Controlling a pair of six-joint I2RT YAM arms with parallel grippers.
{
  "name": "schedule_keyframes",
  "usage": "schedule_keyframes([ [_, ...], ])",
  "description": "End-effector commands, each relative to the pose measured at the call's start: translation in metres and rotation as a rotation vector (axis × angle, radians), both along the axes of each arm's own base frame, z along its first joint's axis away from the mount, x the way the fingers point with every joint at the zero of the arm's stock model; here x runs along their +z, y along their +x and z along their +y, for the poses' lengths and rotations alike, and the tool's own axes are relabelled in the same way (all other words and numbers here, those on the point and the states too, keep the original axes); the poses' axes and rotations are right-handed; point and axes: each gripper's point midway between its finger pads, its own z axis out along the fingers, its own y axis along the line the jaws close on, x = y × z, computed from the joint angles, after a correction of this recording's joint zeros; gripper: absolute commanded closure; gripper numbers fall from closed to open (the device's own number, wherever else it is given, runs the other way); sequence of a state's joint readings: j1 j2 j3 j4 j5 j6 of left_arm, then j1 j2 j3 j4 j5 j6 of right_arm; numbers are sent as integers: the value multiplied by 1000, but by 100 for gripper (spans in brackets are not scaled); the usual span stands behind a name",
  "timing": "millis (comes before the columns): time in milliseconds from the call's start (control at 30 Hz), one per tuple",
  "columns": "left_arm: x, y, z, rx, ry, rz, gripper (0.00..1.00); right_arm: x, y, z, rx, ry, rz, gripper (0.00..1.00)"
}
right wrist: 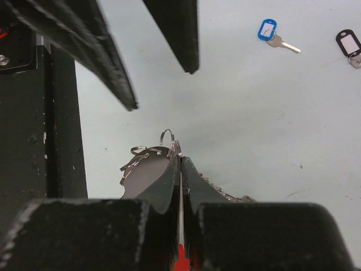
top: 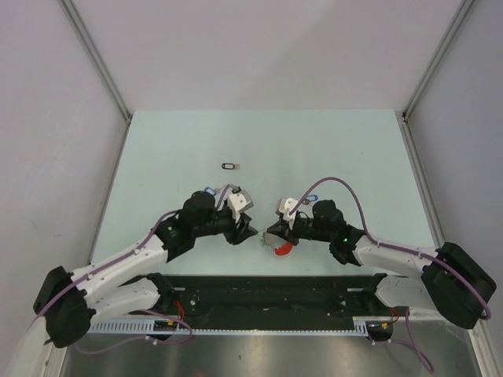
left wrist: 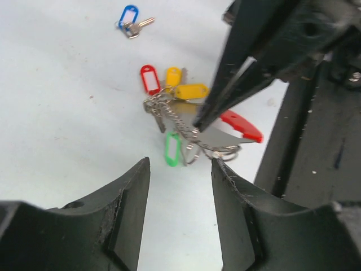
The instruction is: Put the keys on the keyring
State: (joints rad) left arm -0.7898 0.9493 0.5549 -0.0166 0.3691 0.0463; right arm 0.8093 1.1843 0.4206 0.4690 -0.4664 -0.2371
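Observation:
The keyring (left wrist: 186, 132) is held up off the table: a red curved band (left wrist: 242, 125), a flat silver plate, a chain and silver keys with red, yellow and green tags. My right gripper (right wrist: 180, 161) is shut on a small metal ring of the keyring; it also shows in the top view (top: 267, 237). My left gripper (left wrist: 180, 164) (top: 247, 232) is open and empty, just short of the cluster and facing the right gripper. A blue-tagged key (left wrist: 130, 17) lies farther out on the table (right wrist: 268, 31). A black-tagged key (right wrist: 348, 45) lies beyond it (top: 229, 166).
The pale green table (top: 354, 149) is bounded by grey walls on the left, right and back. The black base rail (top: 267, 290) runs along the near edge, right behind the keyring. Both arms meet near the table's front centre.

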Motion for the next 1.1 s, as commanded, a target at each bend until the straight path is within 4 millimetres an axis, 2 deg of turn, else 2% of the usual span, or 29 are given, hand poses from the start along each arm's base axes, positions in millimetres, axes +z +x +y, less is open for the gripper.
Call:
schedule_keyframes([
  [0,4,14,-5,-58,75,-29,48,20,-3,6,38,62,-55,100],
  [67,6,16,-11,-102,95,-44,49,20,-4,6,43,63,-56,100],
  [100,-1,13,-14,-133,112,-17,49,20,-4,6,43,62,-55,100],
  [167,-1,13,-19,-162,115,-16,51,19,-4,6,43,58,-53,100],
  [200,-8,12,-20,-174,130,10,52,17,-3,6,39,54,-51,100],
  [300,-8,11,-20,-165,130,36,54,7,2,6,22,24,-27,100],
  [400,-9,16,-9,-59,128,40,54,-4,0,10,41,-9,1,100],
  [433,-4,22,3,28,122,16,50,-15,-1,11,49,-37,26,100],
  [500,-3,25,19,119,119,-6,49,-25,-2,12,58,-65,41,100],
  [533,11,30,31,197,91,-52,48,-33,-4,15,68,-88,58,100],
  [600,15,31,46,266,74,-87,42,-45,-6,16,81,-125,74,100],
  [633,33,30,53,299,22,-129,41,-54,-6,19,86,-152,87,100],
  [733,47,33,69,375,-12,-196,36,-72,-5,22,85,-217,104,100],
  [800,62,36,82,438,-38,-249,29,-81,-4,22,79,-242,118,100],
  [867,73,36,89,463,-57,-278,25,-89,-2,25,74,-272,134,95],
  [900,77,36,91,466,-59,-293,23,-94,-1,23,64,-300,147,86],
  [933,79,36,93,470,-60,-299,22,-95,0,22,57,-312,153,82],
  [1033,86,35,99,487,-56,-315,16,-86,3,21,12,-320,181,69],
  [1067,88,35,100,491,-59,-322,14,-71,8,24,-9,-299,171,64],
])
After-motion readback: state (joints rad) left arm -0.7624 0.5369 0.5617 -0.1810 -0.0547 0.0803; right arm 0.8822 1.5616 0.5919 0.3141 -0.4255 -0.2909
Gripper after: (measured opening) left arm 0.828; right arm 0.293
